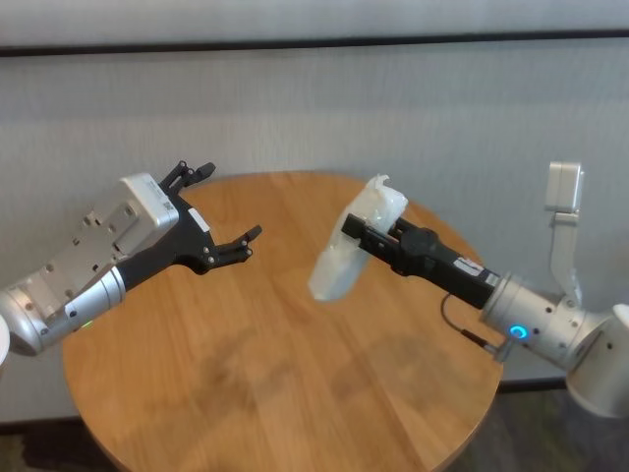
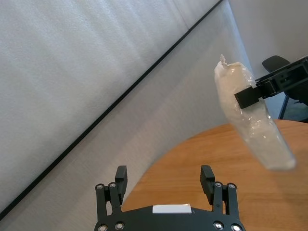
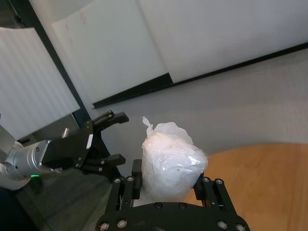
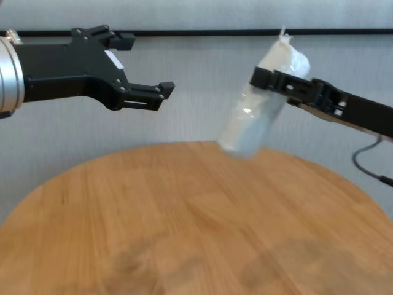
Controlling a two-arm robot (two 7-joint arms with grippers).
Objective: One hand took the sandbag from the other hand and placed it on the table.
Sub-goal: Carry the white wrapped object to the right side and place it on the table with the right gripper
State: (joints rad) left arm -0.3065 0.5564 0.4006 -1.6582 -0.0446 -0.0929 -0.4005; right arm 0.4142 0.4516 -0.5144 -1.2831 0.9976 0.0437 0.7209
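The black two-finger right gripper (image 1: 366,232) with a blue wrist light is clamped on the white lumpy sandbag in crinkly clear plastic (image 1: 354,241), holding it tilted in the air above the round light-brown wooden table (image 1: 275,393). To its left, apart, the black green-lit left gripper (image 1: 224,208) hangs wide open, empty.

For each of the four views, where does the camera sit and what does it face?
Head: high, looking down on the table; both arms show.
Chest: low, facing forward; left gripper open, right gripper shut on the sandbag.
Left wrist: over its own fingers, toward the sandbag.
Right wrist: over the sandbag, toward the left gripper.
All share the sandbag.
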